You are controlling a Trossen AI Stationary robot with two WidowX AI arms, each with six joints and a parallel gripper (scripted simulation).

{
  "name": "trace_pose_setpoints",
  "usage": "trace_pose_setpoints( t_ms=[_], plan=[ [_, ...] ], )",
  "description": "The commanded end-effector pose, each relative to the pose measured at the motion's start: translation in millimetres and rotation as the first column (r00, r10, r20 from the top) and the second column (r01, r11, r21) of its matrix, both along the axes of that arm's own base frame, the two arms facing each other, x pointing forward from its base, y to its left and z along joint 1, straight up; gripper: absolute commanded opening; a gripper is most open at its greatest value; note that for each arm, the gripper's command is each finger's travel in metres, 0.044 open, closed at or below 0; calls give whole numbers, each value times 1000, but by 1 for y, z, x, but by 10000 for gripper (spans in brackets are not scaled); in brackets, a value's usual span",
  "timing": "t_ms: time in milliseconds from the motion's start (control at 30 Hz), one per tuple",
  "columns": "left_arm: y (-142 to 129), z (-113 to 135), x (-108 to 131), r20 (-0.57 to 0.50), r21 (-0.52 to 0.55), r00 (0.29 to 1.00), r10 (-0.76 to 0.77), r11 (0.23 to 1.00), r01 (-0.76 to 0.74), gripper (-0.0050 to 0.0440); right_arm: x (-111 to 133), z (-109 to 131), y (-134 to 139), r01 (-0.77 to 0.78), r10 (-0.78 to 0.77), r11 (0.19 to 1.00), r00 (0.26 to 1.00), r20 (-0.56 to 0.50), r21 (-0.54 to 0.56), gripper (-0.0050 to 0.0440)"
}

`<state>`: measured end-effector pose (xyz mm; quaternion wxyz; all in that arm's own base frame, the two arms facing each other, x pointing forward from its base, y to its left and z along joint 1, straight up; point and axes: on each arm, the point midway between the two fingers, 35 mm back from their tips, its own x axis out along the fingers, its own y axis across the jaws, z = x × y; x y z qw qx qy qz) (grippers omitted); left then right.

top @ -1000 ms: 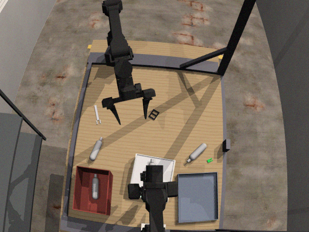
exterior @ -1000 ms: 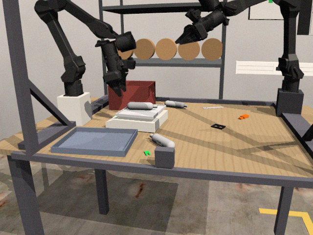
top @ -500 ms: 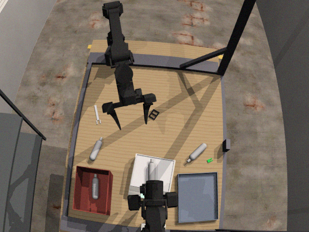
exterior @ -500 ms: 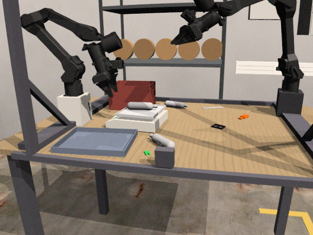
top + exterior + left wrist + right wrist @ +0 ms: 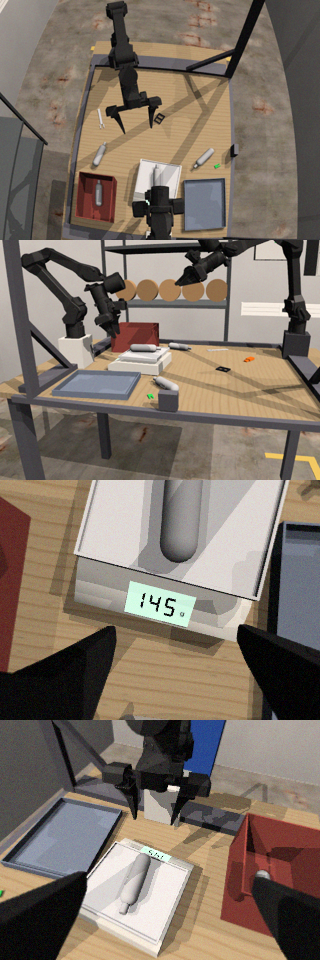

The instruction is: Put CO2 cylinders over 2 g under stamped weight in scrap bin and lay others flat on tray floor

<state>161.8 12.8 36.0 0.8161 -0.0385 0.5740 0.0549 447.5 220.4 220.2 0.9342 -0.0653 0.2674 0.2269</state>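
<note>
Wooden tabletop (image 5: pixel 165 103) (image 5: pixel 206 395) spreads under everything, with the scale (image 5: pixel 171 167) (image 5: pixel 139 366) (image 5: pixel 100 585) (image 5: pixel 165 930) as the landmark. One cylinder (image 5: pixel 157 175) (image 5: pixel 143 347) (image 5: pixel 181 525) (image 5: pixel 136 882) lies on the scale's pan, and the display (image 5: pixel 160 603) (image 5: pixel 155 854) reads 145. Just beside the scale stands the blue tray (image 5: pixel 204 204) (image 5: pixel 93 394) (image 5: pixel 300 585) (image 5: pixel 65 837), holding no cylinder. Across the scale from it is the red scrap bin (image 5: pixel 112 198) (image 5: pixel 134 338) (image 5: pixel 12 590) (image 5: pixel 280 832), with a second cylinder (image 5: pixel 98 193) (image 5: pixel 262 875) inside. A third cylinder (image 5: pixel 99 154) (image 5: pixel 178 346) lies beyond the scale on the bin's side, a fourth (image 5: pixel 204 157) (image 5: pixel 165 383) on the tray's side. The left gripper (image 5: pixel 158 206) (image 5: pixel 115 335) (image 5: pixel 176 632) (image 5: pixel 153 821) is near the scale's display end, its fingers parted and holding nothing. The right gripper (image 5: pixel 138 130) (image 5: pixel 176 284) (image 5: pixel 171 882) hangs above the tabletop, off the scale's opposite end, fingers spread wide around nothing.
</note>
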Motion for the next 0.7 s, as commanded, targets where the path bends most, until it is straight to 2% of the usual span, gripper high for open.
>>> trace_pose_setpoints(
  t_ms=[0, 33, 233, 300, 333, 533, 667],
  plan=[
    [0, 9, 14, 16, 0, 1000, -10, 1000, 10, 272, -14, 15, -4, -5, 5, 1000, 1000, 26, 14, 440],
    [1, 11, 19, 13, -1, 1000, -13, 1000, 14, 256, -19, 15, -5, -9, 8, 1000, 1000, 26, 14, 440],
    [2, 15, 57, -10, -3, 999, -40, 999, 40, 256, -62, 13, -19, -29, 28, 1000, 999, 26, 11, 440],
    [2, 15, 57, -10, -3, 999, -40, 999, 40, 256, -62, 13, -19, -29, 28, 1000, 999, 26, 11, 440],
    [2, 15, 65, -15, -3, 999, -47, 999, 47, 256, -69, 11, -22, -29, 29, 1000, 999, 25, 12, 440],
    [5, 5, 113, -40, -7, 996, -78, 997, 78, 256, -112, -1, -37, -49, 49, 999, 999, 21, 10, 440],
    [6, -4, 132, -50, -9, 995, -91, 996, 91, 256, -125, -6, -42, -54, 54, 999, 998, 20, 9, 440]
  ],
)
